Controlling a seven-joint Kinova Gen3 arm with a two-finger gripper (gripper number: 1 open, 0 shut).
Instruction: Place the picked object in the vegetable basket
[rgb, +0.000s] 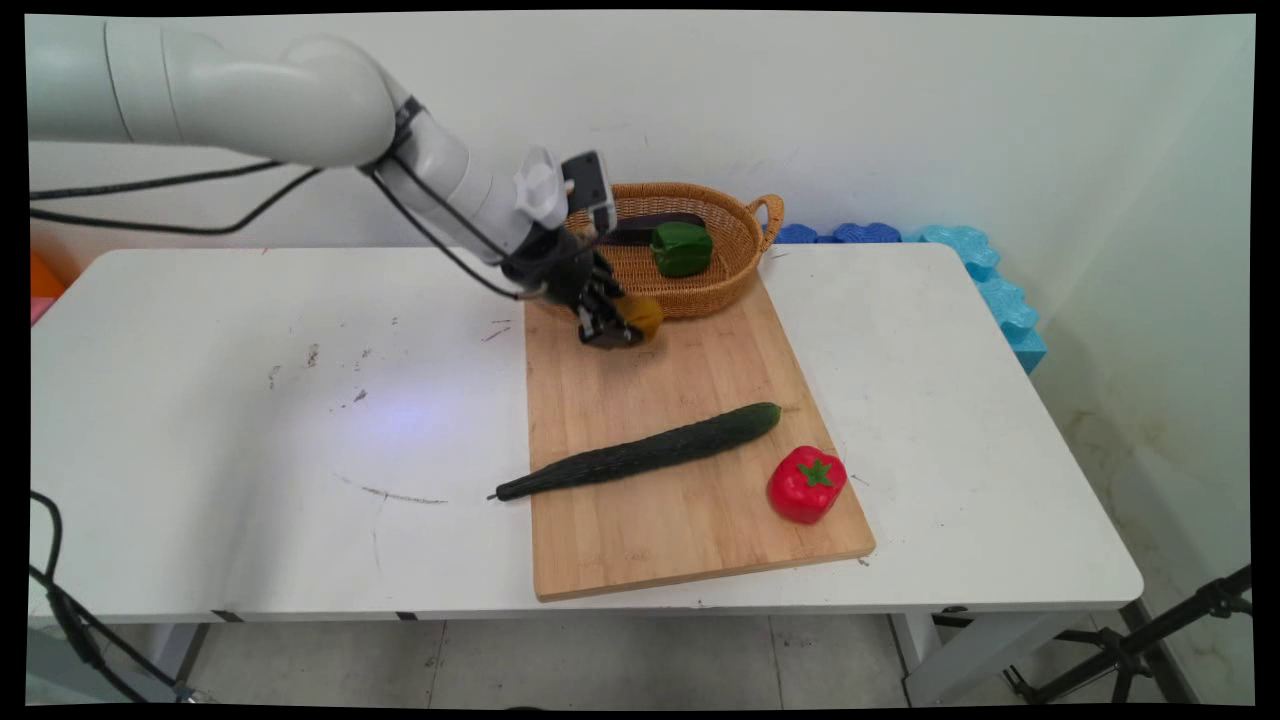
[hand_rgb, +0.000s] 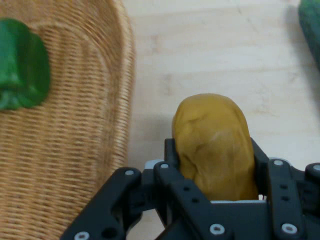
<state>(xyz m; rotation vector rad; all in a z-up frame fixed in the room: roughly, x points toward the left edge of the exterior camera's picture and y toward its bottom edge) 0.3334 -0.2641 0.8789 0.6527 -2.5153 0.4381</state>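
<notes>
Presently the gripper (rgb: 618, 325) has its fingers (hand_rgb: 172, 157) clenched on a yellow-brown potato (hand_rgb: 214, 145), one at each side so it cannot roll free. It hangs low over the cutting board's (rgb: 680, 520) far end, just beside the wicker basket (rgb: 735, 265). A green pepper (rgb: 682, 248) lies in the basket. Nearer on the board rest a cucumber (rgb: 640, 455) and a red pepper (rgb: 806, 484), well apart from the potato, on the white bench (rgb: 250, 420).
</notes>
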